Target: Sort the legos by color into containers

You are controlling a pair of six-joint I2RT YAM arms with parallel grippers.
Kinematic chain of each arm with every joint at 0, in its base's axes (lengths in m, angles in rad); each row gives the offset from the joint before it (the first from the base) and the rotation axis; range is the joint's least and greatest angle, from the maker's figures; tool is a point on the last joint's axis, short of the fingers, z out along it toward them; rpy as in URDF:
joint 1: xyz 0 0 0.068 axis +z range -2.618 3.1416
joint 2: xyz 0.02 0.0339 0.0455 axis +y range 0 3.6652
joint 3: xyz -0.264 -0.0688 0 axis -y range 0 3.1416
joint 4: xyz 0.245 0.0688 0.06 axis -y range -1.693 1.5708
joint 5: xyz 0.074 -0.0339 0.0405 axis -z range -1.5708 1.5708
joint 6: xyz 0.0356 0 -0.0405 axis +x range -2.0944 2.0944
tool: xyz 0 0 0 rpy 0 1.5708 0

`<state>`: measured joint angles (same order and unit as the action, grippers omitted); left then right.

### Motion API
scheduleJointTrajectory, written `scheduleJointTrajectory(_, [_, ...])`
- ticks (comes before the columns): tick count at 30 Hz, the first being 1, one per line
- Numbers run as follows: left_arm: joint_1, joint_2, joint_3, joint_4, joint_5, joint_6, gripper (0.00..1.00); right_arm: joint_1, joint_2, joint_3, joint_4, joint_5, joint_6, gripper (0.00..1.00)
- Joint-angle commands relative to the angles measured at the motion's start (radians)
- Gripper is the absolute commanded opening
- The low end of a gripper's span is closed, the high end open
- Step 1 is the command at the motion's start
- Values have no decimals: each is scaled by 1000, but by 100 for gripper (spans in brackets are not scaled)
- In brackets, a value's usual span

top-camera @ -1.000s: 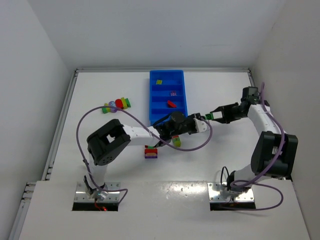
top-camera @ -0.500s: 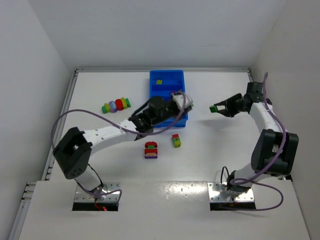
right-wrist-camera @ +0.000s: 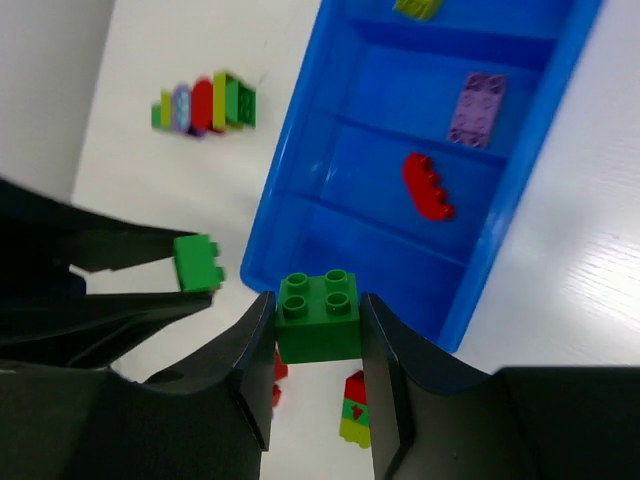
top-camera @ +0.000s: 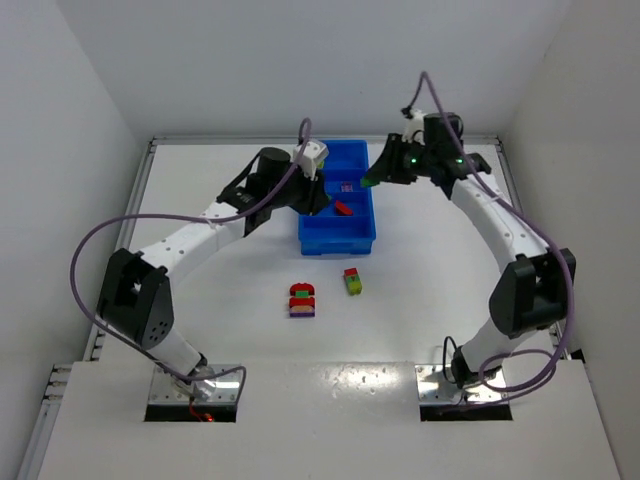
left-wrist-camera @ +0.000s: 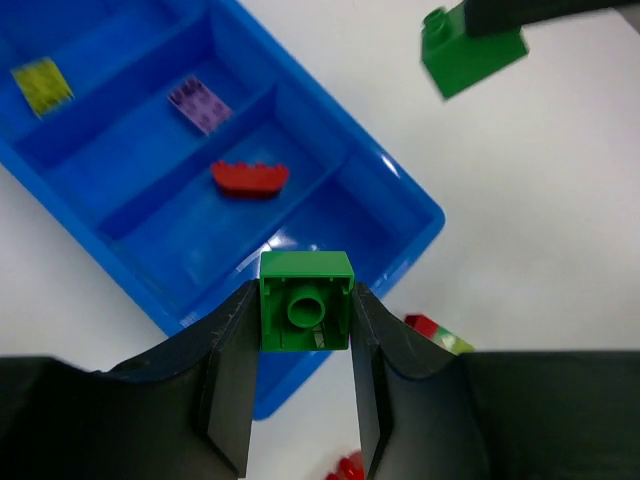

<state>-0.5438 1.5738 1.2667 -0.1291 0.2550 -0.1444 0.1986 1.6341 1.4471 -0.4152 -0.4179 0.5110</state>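
With three compartments of the tray (top-camera: 338, 247) started, green legos (left-wrist-camera: 305, 315) (right-wrist-camera: 320, 315) are gripped in the left jaws and right jaws above the fourth; clusters (top-camera: 302, 300) are left unsorted.

Both arms stretch far forward, elbows out, wrists turned inward toward each other. The left pincer (left-wrist-camera: 305, 300) clamps a green lego (left-wrist-camera: 306, 312); the right pincer (right-wrist-camera: 318, 310) clamps a second green lego (right-wrist-camera: 318, 322).

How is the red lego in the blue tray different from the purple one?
The red lego is bright red; the purple lego is pale purple. The red lego has bumps along one edge; the purple lego is a flat rectangle, studs up. Both lie alone in neighbouring compartments of the blue tray.
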Motion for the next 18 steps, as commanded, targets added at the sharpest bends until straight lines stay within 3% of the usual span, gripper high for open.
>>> scheduleJointTrajectory(1, [5, 35, 26, -64, 131, -73, 13, 90, 52, 47, -66, 76, -183, 0])
scheduleJointTrajectory(8, [5, 118, 77, -99, 138, -98, 23, 191, 125, 56, -91, 192, -235, 0])
scheduleJointTrajectory(18, [5, 201, 97, -118, 38, -70, 25, 242, 188, 56, -100, 252, -244, 0])
